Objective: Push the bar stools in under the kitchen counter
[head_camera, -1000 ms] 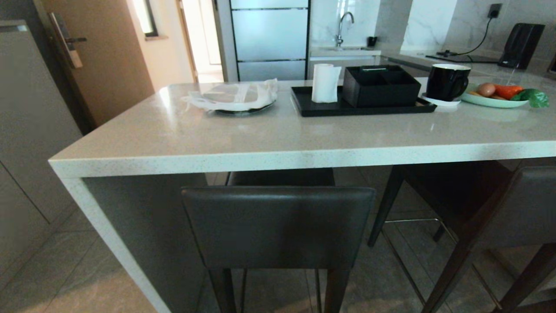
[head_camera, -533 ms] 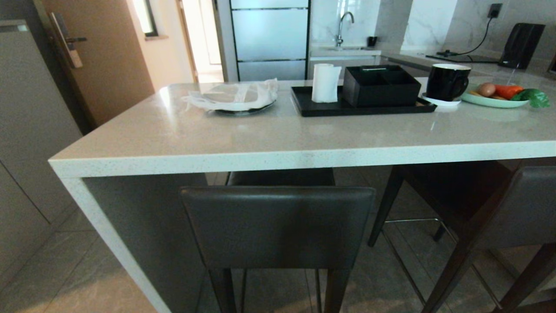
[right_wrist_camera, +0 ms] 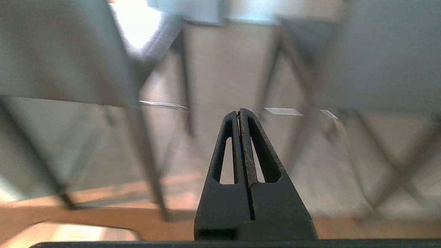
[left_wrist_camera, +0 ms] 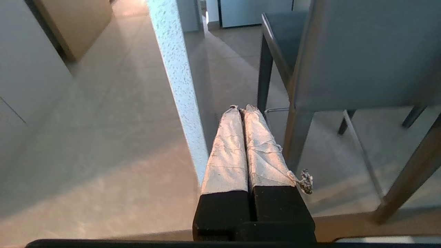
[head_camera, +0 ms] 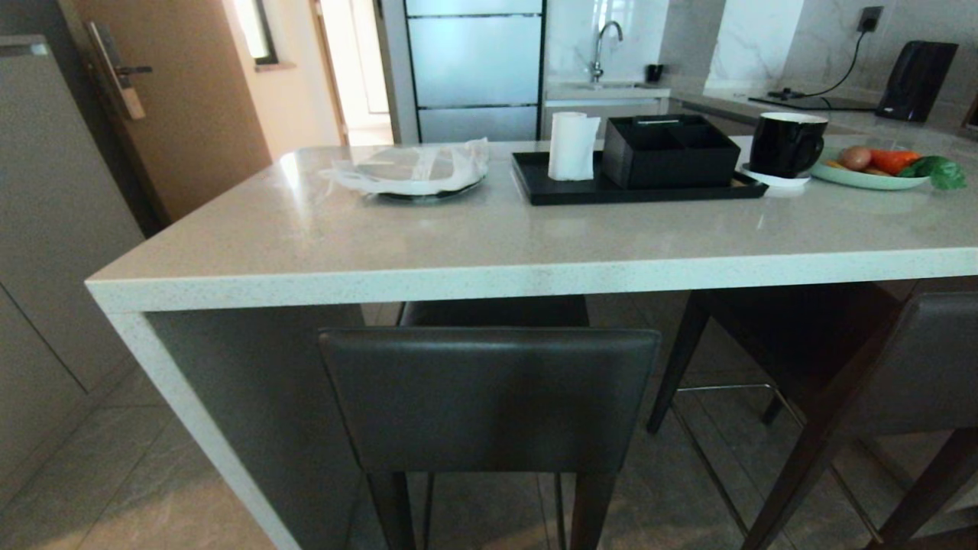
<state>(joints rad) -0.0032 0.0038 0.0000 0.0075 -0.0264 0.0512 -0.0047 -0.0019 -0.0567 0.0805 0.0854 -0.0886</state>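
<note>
No text, label, brand, number or sign can be read anywhere in these views.

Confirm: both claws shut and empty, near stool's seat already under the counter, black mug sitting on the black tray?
Wrong on the mug. The head view shows the black mug on a white saucer beside the black tray, not on it. Left claw and right claw are shut, empty; near stool is tucked under the counter.
</note>
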